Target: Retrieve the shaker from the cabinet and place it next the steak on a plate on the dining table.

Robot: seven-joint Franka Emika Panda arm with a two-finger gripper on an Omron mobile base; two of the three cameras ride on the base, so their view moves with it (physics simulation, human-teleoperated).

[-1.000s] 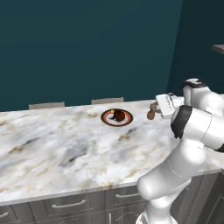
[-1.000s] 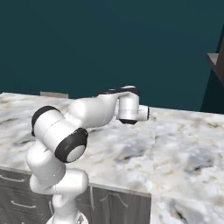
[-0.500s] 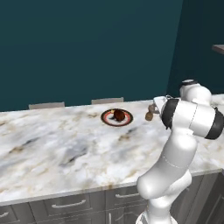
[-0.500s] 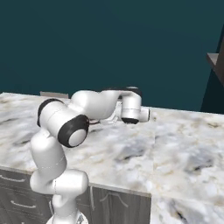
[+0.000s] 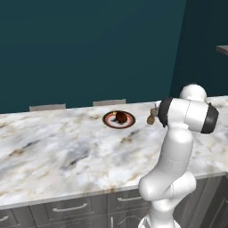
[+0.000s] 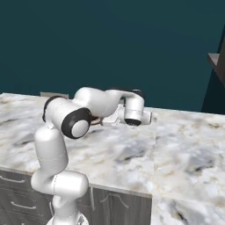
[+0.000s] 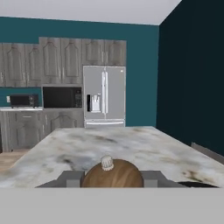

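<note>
Since the earlier frame, the arm has folded closer to its own base: its upper links now stand upright at the near edge of the desk (image 5: 67, 151), and the shaker (image 5: 152, 117) has drawn nearer to the plate (image 5: 119, 119).

1. Hand (image 7: 112, 177): closed on the shaker. In the hand view the brown wooden body sits between the two dark fingers (image 7: 70, 178), with its pale knob in full view.
2. Shaker: held above the desk, to the right of the plate as the left base view shows it, near the plate but apart from it. It is tilted, not upright.
3. Steak (image 5: 120, 117): a dark reddish lump lying on the plate.
4. Plate: rests on the marble desk top, toward the far edge, close to two chair backs (image 5: 109, 102).
5. Background in the hand view: beyond the far end of the desk stand a steel refrigerator (image 7: 104, 95), a microwave (image 7: 61, 97) and grey wall cabinets (image 7: 61, 52).
</note>
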